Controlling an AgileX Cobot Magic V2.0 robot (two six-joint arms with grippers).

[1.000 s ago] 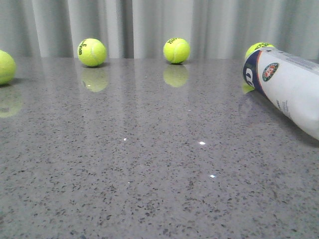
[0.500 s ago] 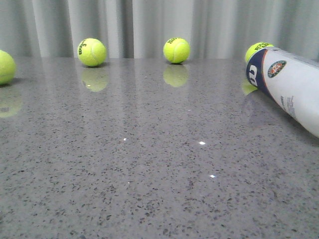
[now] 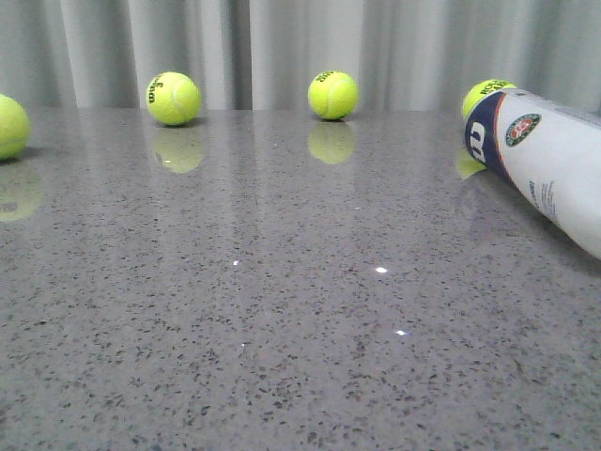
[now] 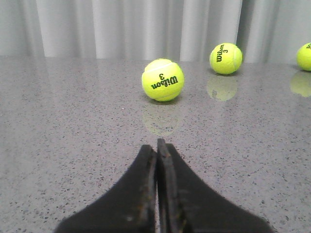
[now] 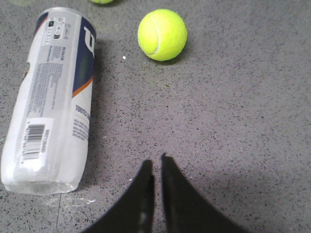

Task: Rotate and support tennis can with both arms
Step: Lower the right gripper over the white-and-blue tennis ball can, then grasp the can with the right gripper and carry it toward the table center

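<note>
The tennis can (image 3: 549, 164) lies on its side at the table's right edge, navy band, W logo and round badge facing me. In the right wrist view the tennis can (image 5: 53, 97) lies with its barcode and clear end near the camera, off to one side of my right gripper (image 5: 156, 162). That gripper hovers over bare table, fingers together but for a thin slit, holding nothing and not touching the can. My left gripper (image 4: 157, 145) is shut and empty over bare table, far from the can. Neither gripper shows in the front view.
Yellow-green tennis balls lie along the table's back edge (image 3: 173, 99) (image 3: 332, 95), one at far left (image 3: 7, 125), one behind the can (image 3: 488, 89). One ball (image 4: 163, 80) lies ahead of my left gripper, one (image 5: 162, 35) beyond my right. Grey curtain behind.
The can has rolled about its long axis: its badge has moved up and round, and its navy end has shifted slightly right. In the last half second it barely moves.
</note>
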